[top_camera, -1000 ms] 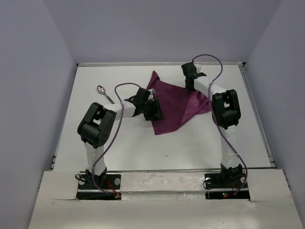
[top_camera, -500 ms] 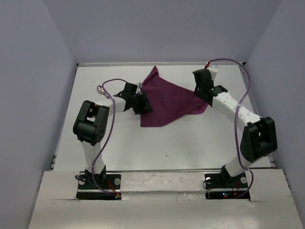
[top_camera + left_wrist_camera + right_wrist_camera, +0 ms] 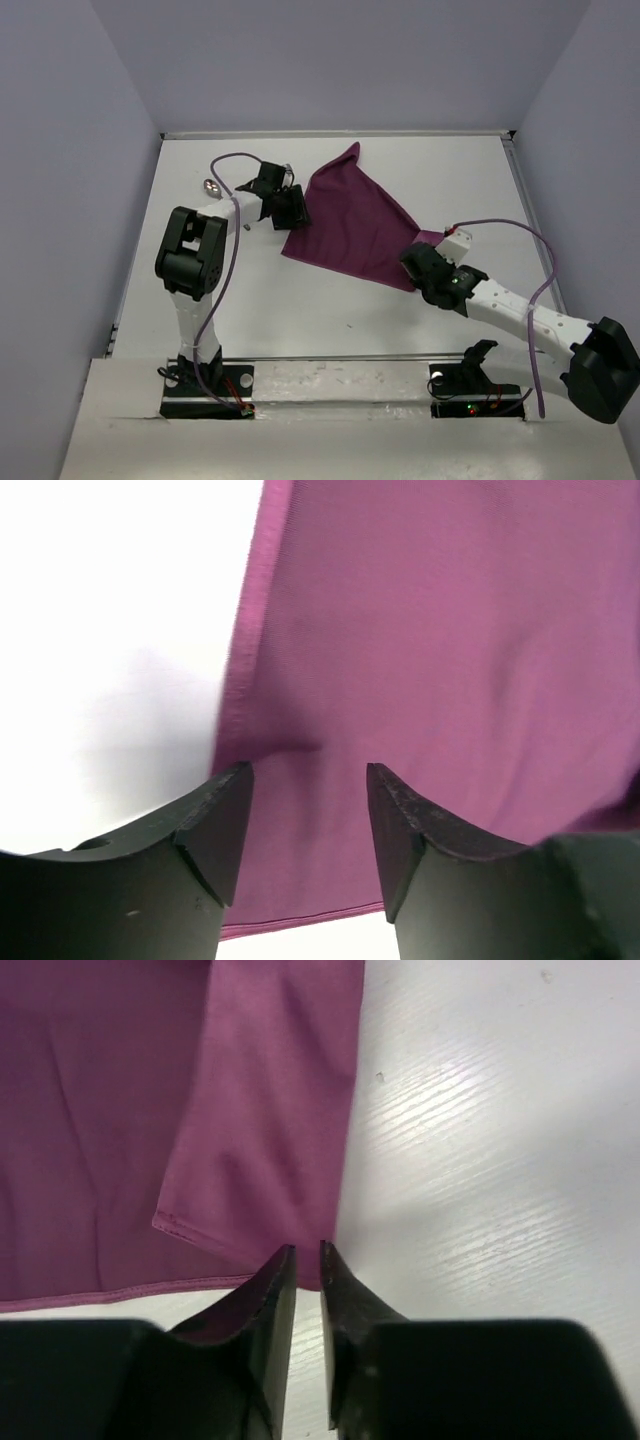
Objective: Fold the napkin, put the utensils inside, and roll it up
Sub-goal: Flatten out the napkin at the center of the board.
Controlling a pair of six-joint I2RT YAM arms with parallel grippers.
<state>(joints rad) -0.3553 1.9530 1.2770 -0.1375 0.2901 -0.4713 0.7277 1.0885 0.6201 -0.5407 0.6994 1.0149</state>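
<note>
Directly below left tool [image 3: 308, 820]: napkin [image 3: 450, 630].

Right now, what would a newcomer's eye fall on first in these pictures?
The plum-purple cloth napkin lies across the middle of the white table. The left arm's fingers stand apart over its left edge, the right arm's fingers almost together at its near right corner. A grey metal spoon lies at the table's far left.

A plain, unpatterned plum-purple napkin [image 3: 350, 225] is standing out against the white tabletop [image 3: 300, 300], a grey metal spoon [image 3: 212, 186] is glinting, and purple cables [image 3: 230, 262] are trailing from white-and-black arms [image 3: 510, 305] beneath pale lavender walls [image 3: 400, 60].
</note>
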